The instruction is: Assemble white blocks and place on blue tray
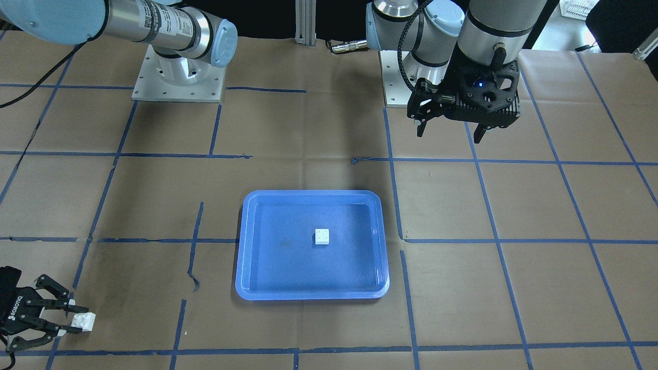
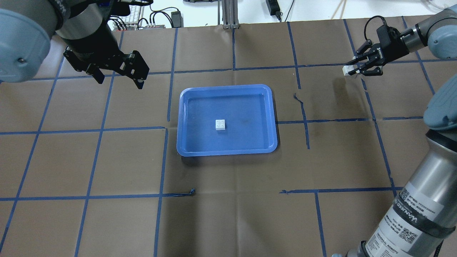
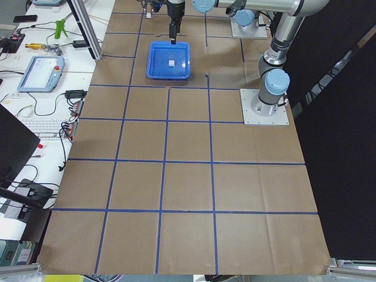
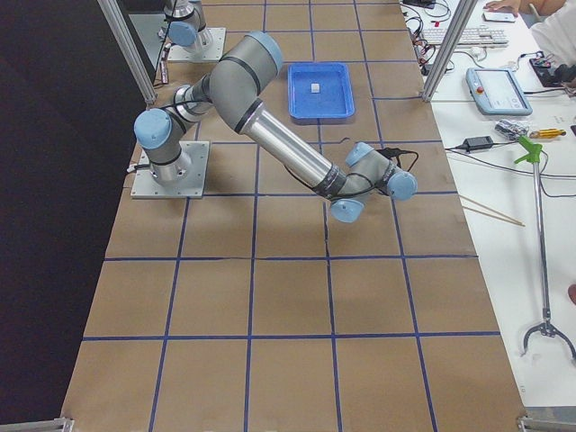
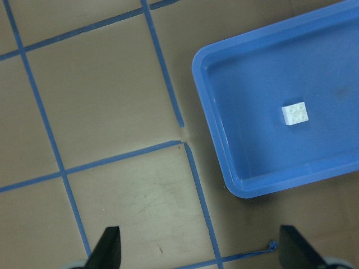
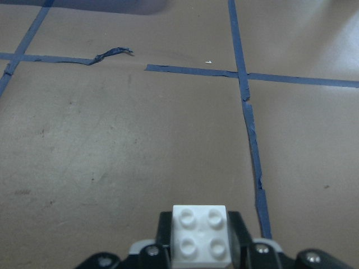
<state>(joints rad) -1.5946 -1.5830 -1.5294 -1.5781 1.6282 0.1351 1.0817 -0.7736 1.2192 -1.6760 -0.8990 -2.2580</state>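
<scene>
The large light-blue plastic tray (image 2: 226, 153) has a low raised rim, and on its floor stands only one small white four-stud plastic brick (image 2: 220, 125), near the middle with bare blue on every side. Flat brown-paper tabletop (image 2: 228, 214) with blue tape lines lies between the tray and both arms. The left gripper (image 2: 120, 82) hangs wide-jawed beside the tray's left end, and the right gripper (image 2: 350, 67), clamping a second white brick (image 2: 346, 70), is well apart at the far right.

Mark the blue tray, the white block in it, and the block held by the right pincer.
blue tray (image 2: 181, 121), overhead view, left rim
tray white block (image 2: 220, 125), overhead view, studded top
held white block (image 6: 200, 232), right wrist view, studded top
</scene>
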